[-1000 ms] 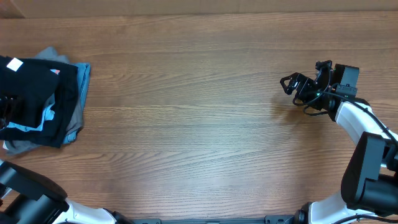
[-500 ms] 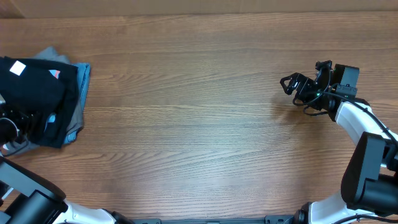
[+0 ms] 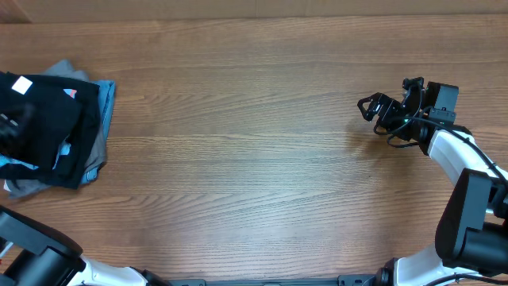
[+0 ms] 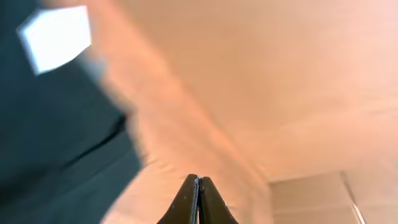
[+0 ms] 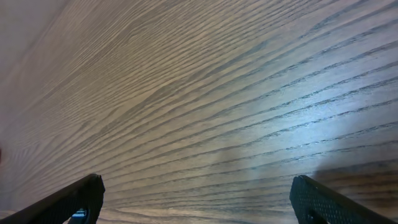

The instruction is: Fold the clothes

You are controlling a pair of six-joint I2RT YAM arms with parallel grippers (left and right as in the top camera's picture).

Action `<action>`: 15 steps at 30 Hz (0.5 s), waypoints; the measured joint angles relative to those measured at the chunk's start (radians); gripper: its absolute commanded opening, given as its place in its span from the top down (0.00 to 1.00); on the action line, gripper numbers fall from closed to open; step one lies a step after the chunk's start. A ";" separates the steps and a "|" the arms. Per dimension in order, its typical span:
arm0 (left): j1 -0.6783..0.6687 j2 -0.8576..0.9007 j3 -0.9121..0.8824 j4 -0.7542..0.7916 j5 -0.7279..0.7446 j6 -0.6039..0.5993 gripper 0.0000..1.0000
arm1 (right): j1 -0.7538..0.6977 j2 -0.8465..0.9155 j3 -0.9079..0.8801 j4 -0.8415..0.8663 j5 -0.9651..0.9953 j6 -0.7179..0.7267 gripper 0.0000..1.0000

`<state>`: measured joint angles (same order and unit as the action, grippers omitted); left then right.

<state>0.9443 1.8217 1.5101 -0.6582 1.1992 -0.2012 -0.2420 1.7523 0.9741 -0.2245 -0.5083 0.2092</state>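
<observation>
Left gripper (image 4: 199, 186): fingers pressed together, nothing between them, black fabric close beside it; this view is blurred. Right gripper (image 3: 367, 108): fingers spread wide and empty, over the bare table (image 3: 238, 167) at its right side. The clothes (image 3: 48, 131) lie bunched at the table's left edge on a grey garment (image 3: 95, 168) and a light blue T-shirt (image 3: 108, 99), with the white tag (image 3: 22, 85) at the far end.

Brown wood-grain table (image 3: 262, 159), grain running left to right. Clothes are stacked at its far left edge: a blue shirt is on the bottom against the wood, a grey garment over that, and a black tee (image 3: 48, 119) on top.
</observation>
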 measured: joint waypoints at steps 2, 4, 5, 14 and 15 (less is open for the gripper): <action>0.000 -0.001 0.056 0.002 0.048 -0.010 0.96 | 0.000 0.000 0.000 0.000 0.000 0.000 0.00; 0.000 -0.002 0.075 0.000 0.065 -0.010 0.96 | 0.000 0.000 0.000 0.000 0.000 0.000 0.00; 0.000 -0.003 0.074 -0.007 0.059 -0.010 0.96 | 0.000 0.000 0.000 0.000 0.000 0.000 0.00; 0.000 -0.002 -0.012 0.103 -0.112 -0.009 0.96 | 0.000 0.000 0.000 0.000 0.000 0.000 0.00; 0.001 -0.002 -0.021 0.121 -0.121 -0.008 0.96 | 0.000 0.000 0.000 0.000 0.000 0.000 0.00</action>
<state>0.9451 1.8198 1.4887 -0.5369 1.0786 -0.2096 -0.2420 1.7523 0.9741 -0.2241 -0.5083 0.2089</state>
